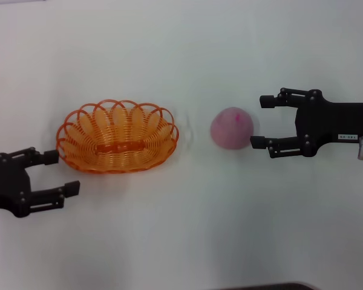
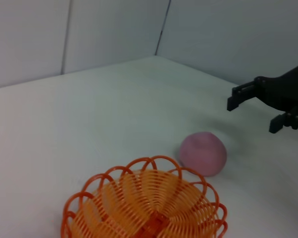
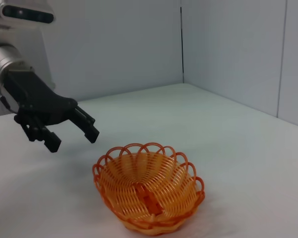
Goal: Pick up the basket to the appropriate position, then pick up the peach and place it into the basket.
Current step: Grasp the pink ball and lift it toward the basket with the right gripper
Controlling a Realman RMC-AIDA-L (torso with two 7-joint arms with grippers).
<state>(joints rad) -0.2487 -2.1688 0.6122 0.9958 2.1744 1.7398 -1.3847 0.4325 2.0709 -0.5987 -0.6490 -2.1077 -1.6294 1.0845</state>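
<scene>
The orange wire basket [image 1: 159, 145] stands upright and empty on the white table, left of centre. The pink peach [image 1: 232, 127] lies on the table to its right, apart from it. My left gripper [image 1: 62, 173] is open and empty just beside the basket's near-left rim. My right gripper [image 1: 259, 121] is open and empty, its fingertips at the peach's right side. The left wrist view shows the basket [image 2: 120, 198], the peach [image 2: 203, 153] and the right gripper [image 2: 252, 115] beyond. The right wrist view shows the basket [image 3: 114, 184] and the left gripper [image 3: 73, 140]; the peach is out of that view.
The white table [image 1: 181, 229] runs on in front of and behind both objects. Grey walls [image 3: 228, 49] close off the far side. A dark edge [image 1: 272, 286] shows at the table's front.
</scene>
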